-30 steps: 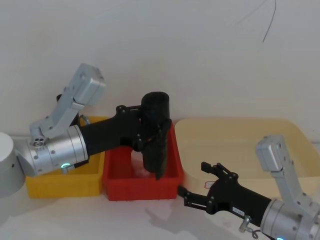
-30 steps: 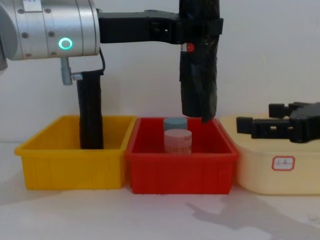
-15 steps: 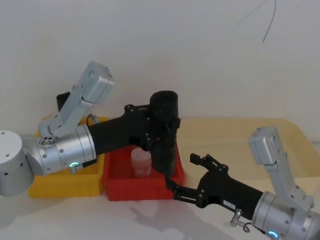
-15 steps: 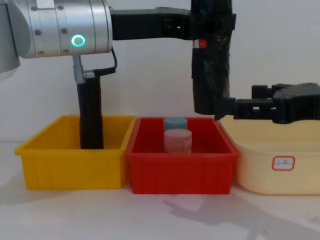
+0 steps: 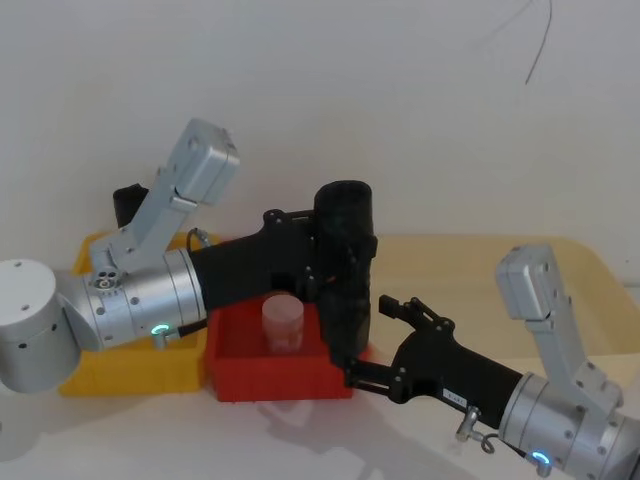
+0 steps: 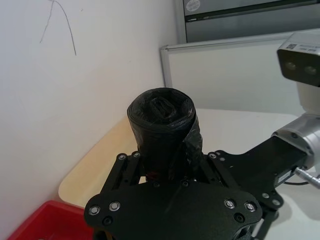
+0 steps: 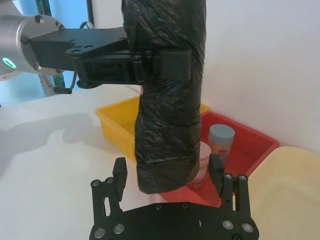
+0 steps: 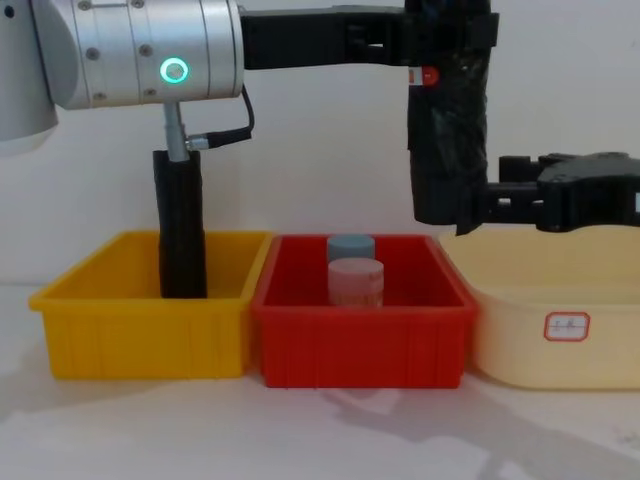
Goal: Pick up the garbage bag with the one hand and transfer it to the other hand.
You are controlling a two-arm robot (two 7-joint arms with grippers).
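Chest view: the left gripper [image 8: 448, 38] is clamped on the upper part of the garbage bag [image 8: 447, 150], holding it upright in the air above the right end of the red bin [image 8: 360, 335]. The right gripper [image 8: 486, 188] sits at the bag's lower end, on the right side. In the right wrist view its fingers [image 7: 120, 172] stand apart, one on each side of the bag, not closed on it.

Two lidded jars [image 8: 354, 280] stand in the red bin below, clear of the bag. A slim black roll [image 8: 180, 230] stands upright in the yellow bin [image 8: 140, 335] on the left. A cream tub [image 8: 560, 330] sits under the right gripper, all on the white table [image 8: 320, 430].
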